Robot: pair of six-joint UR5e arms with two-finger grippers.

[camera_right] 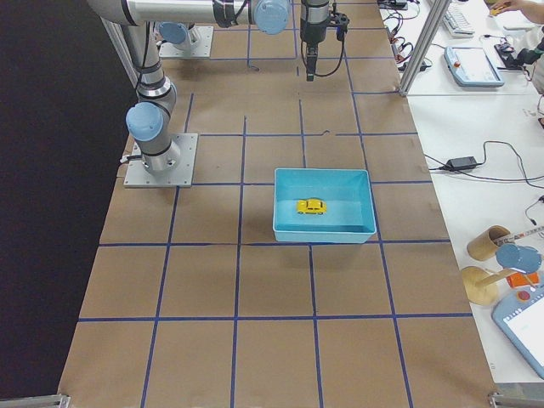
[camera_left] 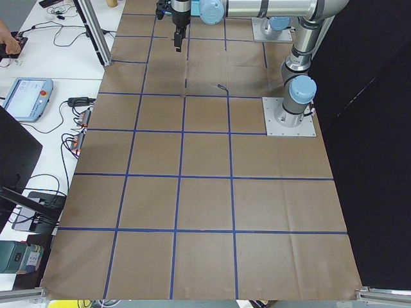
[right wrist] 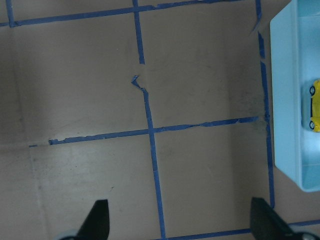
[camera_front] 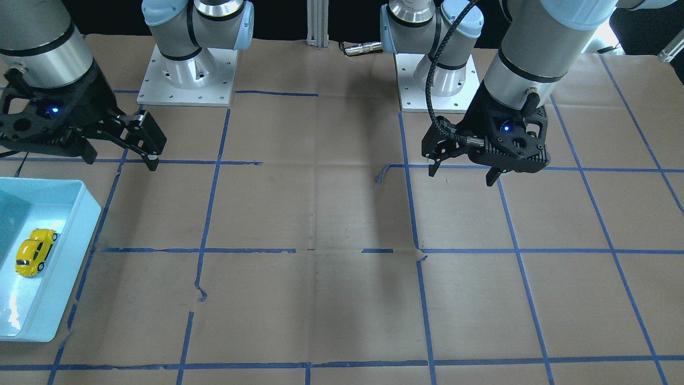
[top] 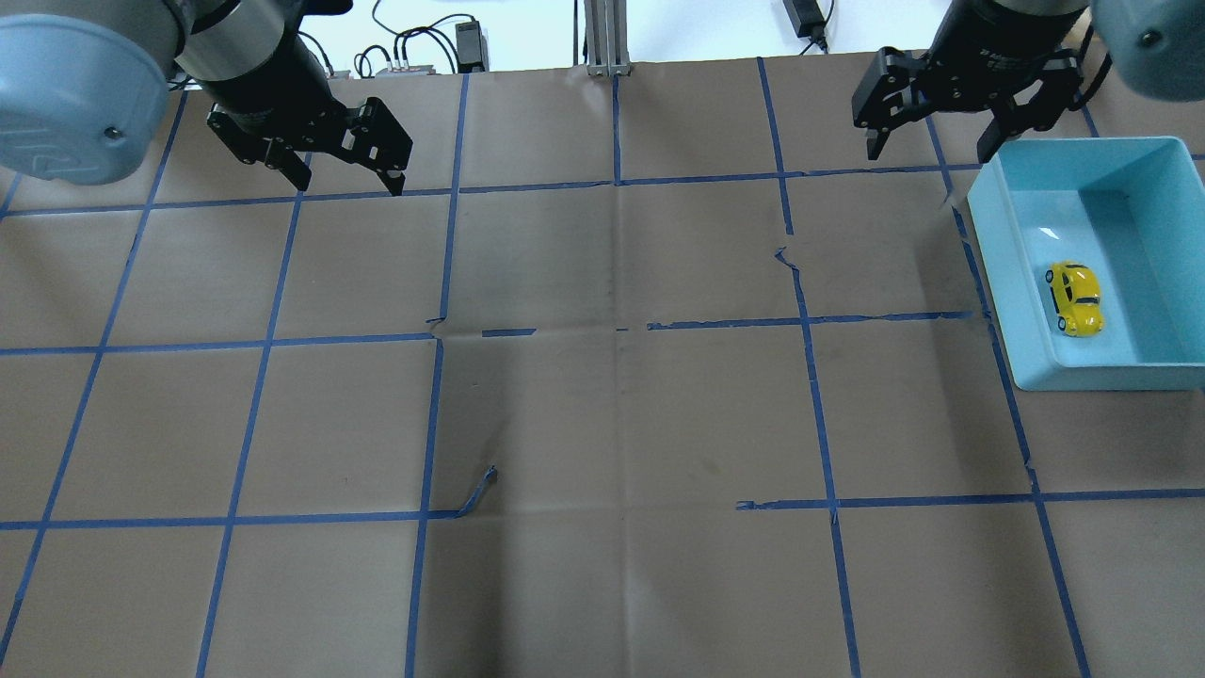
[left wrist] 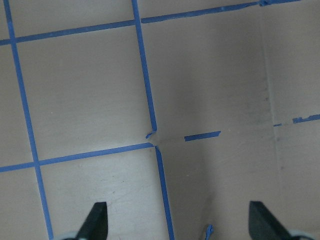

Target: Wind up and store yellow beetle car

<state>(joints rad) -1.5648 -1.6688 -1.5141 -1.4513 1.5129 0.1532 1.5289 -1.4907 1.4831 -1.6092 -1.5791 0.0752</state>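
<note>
Brown paper tabletop [top: 612, 424] w/ blue tape grid [camera_front: 561, 251], white benches [camera_right: 459, 119], black bg [camera_left: 372, 128]

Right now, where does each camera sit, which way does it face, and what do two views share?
Front: across the table, facing the robot's bases; left gripper, right gripper.
Overhead: behind the robot, looking down; grippers.
Left side: table's left end; left arm.
Right side: table's right end; right arm, tray.
Left wrist: down onto the table; fingertips.
Right wrist: same, plus tray edge.
Front and overhead share the car in the tray.

The glossy yellow beetle car [top: 1074, 298] sits on its wheels inside the light-blue bin [top: 1012, 282].
</note>
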